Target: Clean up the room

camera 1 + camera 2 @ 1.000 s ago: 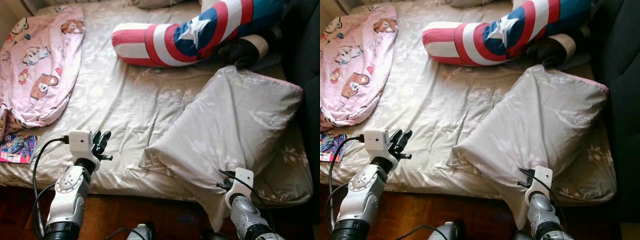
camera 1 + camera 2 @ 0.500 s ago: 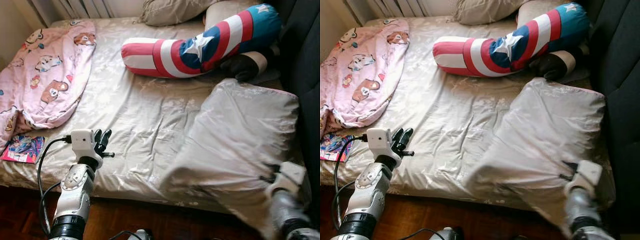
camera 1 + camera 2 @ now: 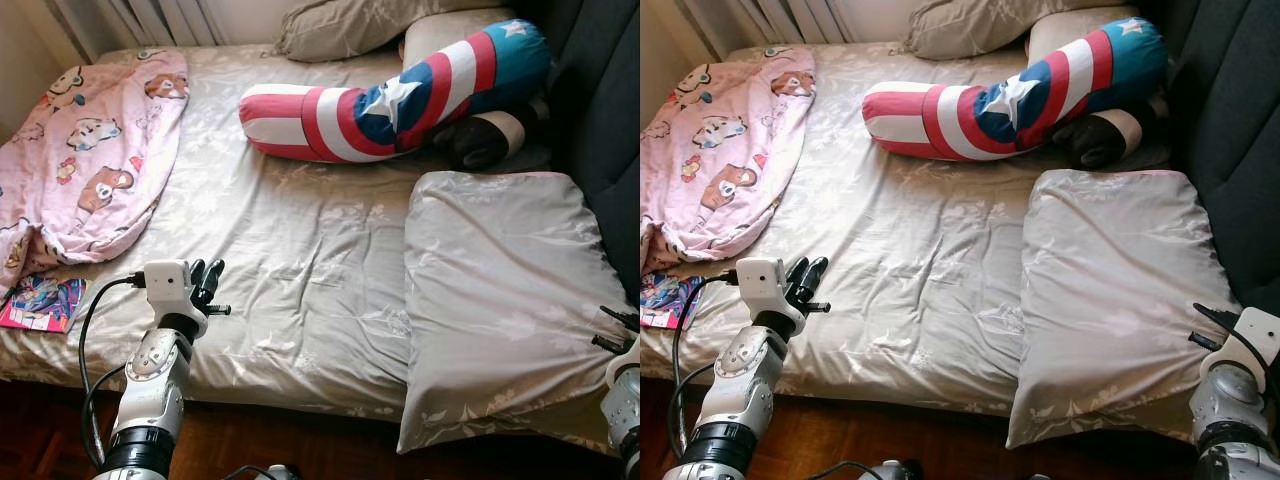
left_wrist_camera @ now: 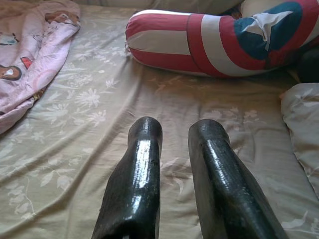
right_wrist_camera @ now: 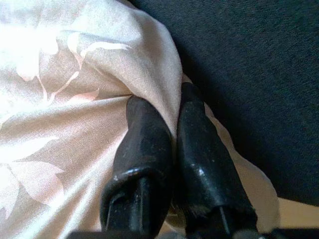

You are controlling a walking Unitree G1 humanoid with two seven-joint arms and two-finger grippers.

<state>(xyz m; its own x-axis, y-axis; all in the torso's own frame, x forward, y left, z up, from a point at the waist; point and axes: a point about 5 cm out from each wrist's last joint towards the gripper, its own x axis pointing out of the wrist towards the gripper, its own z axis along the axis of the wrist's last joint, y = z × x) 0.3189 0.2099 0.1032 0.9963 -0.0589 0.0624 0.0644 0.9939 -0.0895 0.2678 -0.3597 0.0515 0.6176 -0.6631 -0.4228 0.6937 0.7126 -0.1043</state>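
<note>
While the right gripper (image 5: 169, 112) pinches a fold of the grey pillow (image 3: 495, 300) between its fingers, that pillow lies flat along the bed's (image 3: 300, 250) right side. Left gripper (image 4: 172, 134): fingers narrowly parted, empty, above the sheet near the bed's front edge.

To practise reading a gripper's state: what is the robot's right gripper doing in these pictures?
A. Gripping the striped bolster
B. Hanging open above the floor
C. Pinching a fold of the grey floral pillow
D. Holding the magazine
C: in the right wrist view the right gripper pinches a fold of the grey floral pillow.
</note>
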